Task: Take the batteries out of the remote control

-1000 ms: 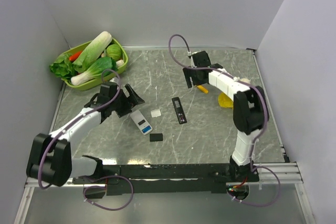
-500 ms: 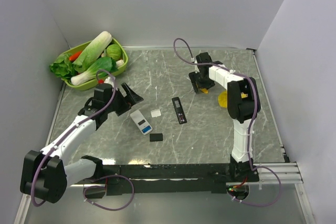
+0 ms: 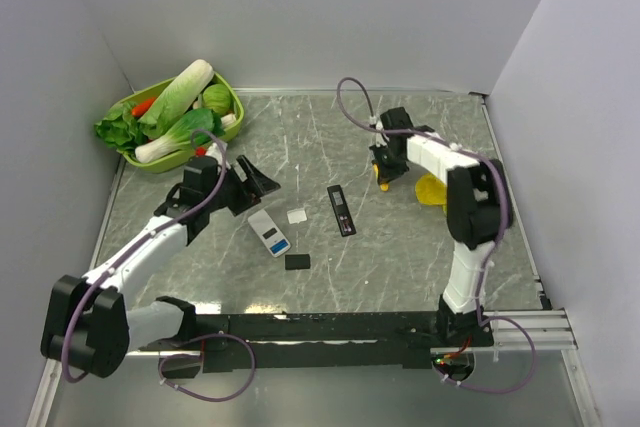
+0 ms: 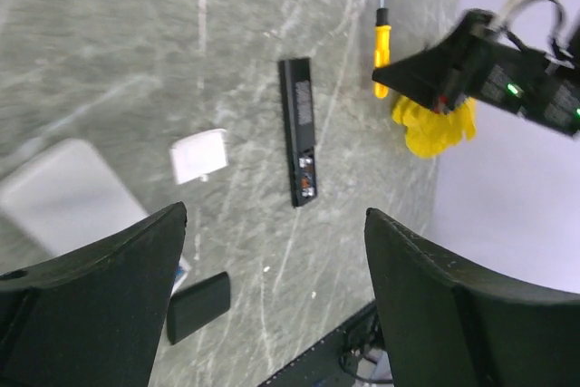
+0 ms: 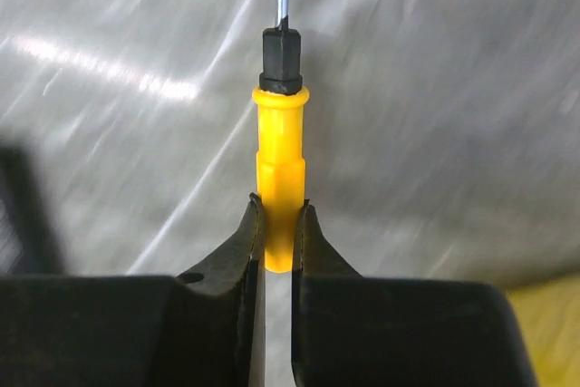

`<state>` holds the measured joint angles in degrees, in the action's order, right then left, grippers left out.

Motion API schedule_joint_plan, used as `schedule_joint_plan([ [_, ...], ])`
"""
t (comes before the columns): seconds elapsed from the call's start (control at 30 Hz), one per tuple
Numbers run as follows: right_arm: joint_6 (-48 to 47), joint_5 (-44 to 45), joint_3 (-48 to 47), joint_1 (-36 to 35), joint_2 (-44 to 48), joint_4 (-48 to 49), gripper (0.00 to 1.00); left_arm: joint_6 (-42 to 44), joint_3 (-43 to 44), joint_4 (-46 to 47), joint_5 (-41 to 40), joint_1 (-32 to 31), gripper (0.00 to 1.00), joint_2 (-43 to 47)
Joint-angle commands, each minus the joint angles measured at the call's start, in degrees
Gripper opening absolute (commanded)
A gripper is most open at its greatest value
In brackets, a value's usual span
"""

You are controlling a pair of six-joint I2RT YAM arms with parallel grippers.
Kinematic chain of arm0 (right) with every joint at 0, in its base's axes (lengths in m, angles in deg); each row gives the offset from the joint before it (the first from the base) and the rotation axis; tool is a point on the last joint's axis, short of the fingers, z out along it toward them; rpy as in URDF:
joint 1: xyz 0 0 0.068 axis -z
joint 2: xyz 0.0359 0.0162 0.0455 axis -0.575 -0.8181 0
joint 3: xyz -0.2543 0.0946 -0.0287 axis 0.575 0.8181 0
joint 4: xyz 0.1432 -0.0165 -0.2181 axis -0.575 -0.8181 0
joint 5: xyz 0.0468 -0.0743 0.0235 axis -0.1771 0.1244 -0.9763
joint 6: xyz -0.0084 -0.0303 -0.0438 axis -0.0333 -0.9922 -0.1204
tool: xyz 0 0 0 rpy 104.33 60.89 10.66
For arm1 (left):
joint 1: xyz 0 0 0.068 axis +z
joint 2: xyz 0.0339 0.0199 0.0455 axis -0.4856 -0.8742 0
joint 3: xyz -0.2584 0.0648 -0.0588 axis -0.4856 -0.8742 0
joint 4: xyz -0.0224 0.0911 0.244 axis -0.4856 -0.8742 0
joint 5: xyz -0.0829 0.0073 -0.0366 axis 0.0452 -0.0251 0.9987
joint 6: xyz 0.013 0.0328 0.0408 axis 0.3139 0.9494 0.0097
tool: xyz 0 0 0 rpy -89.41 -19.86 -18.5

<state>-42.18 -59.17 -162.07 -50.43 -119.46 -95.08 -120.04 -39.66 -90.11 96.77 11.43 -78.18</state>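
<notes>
Right jaws have just clenched the screwdriver [image 5: 280, 147] at the remote's [image 3: 341, 210] two o'clock, probably for prying; left jaws open.

2 white arms [image 3: 150, 240] w/ black joints, purple cables [image 3: 341, 97], black wedge fingers [image 4: 91, 305].

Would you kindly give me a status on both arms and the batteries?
Left gripper open, empty. Right gripper shut on yellow screwdriver. Black remote lies apart from both; batteries not discernible.
</notes>
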Motion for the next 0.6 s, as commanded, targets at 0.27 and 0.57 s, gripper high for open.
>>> schedule_joint_plan([
  [0.27,10.77,-20.65,25.78,-14.54,35.35,17.25,0.00,-1.50,12.36,12.67,7.78,-7.85,0.78,-12.74],
  [0.57,21.67,-34.26,34.57,-18.86,43.88,33.41,0.00,-2.64,10.52,21.78,11.02,-10.41,0.74,-14.68],
])
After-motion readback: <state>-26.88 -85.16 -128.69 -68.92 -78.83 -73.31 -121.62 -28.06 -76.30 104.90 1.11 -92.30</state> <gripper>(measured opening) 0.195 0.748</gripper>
